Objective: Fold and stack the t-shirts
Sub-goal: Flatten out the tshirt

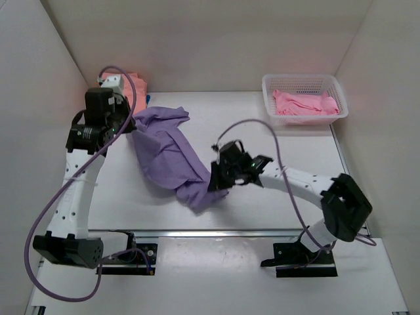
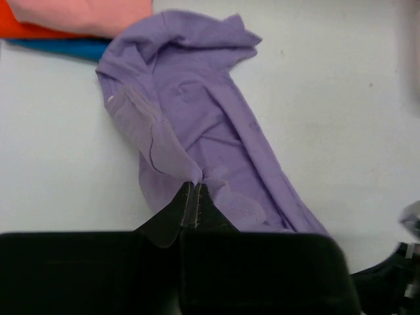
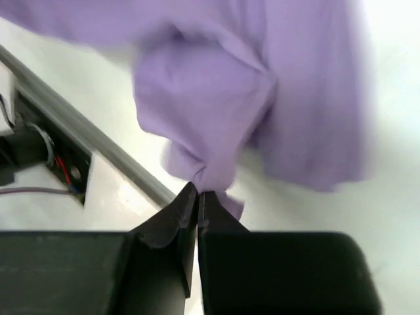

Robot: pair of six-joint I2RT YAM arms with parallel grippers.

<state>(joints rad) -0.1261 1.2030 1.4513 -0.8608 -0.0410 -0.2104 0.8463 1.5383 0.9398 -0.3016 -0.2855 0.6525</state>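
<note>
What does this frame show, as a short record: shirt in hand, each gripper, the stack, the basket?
shirt handled: lavender t-shirt, crumpled, unfolded, across the table
left gripper: jaws shut on the shirt's edge
right gripper: jaws shut on a bunched corner
stack: salmon-pink shirt on orange-red shirt and blue shirt, far left
basket: white mesh basket, far right, holds a pink shirt

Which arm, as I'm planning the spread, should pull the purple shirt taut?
Likely right: the right gripper pinches the purple shirt's bunched near end beside bare table; the left gripper, also shut on it, sits by the stack.
</note>
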